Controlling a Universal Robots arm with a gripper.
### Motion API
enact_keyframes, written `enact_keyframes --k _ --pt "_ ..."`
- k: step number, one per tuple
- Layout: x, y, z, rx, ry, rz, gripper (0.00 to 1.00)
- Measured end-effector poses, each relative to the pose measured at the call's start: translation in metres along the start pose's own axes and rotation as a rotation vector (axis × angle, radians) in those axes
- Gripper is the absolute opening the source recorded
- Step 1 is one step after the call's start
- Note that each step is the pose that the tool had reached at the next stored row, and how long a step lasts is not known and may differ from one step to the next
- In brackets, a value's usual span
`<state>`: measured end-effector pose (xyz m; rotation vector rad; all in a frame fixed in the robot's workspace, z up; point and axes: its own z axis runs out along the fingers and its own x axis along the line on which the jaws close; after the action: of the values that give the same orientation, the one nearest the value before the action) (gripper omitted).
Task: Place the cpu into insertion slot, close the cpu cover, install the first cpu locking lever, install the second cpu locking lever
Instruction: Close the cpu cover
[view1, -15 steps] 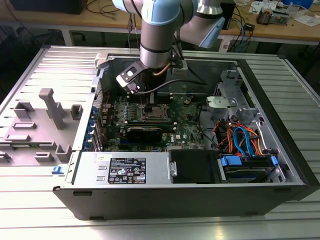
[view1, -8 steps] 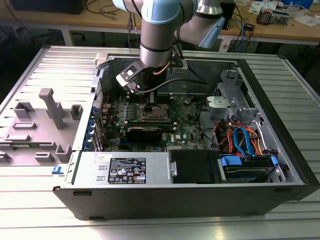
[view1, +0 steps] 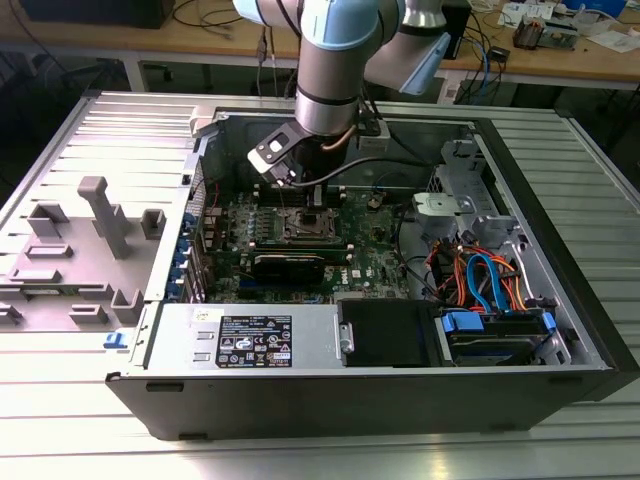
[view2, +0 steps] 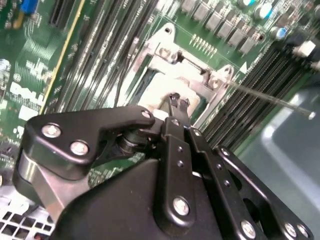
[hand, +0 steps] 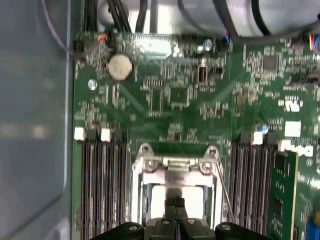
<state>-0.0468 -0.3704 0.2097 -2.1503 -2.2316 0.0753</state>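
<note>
The insertion slot (view1: 309, 223) sits mid-motherboard inside the open computer case. The cpu (hand: 161, 194) lies in it, its pale metal top showing through the window of the cpu cover (hand: 172, 168), a silver frame lying flat around it. In the second wrist view the cpu (view2: 156, 93) and the cover (view2: 161, 46) show too. A thin wire locking lever (view2: 270, 98) sticks out from a corner of the socket, away from the frame; it is also in the first wrist view (hand: 223, 186). My gripper (hand: 175, 203) (view2: 176, 102) hangs just over the cpu's top, fingers together with nothing between them.
Long black memory slots (hand: 102, 185) flank the socket on both sides. A green card (hand: 283, 192) stands near one side. The case's metal walls (view1: 205, 150), a drive bay with orange and blue cables (view1: 480, 275) and a power supply (view1: 250, 340) surround the board.
</note>
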Motion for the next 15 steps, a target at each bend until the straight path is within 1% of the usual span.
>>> enact_keyframes --k 15 --pt "0.0 0.0028 -0.0002 0.0 -0.0003 0.0 0.11"
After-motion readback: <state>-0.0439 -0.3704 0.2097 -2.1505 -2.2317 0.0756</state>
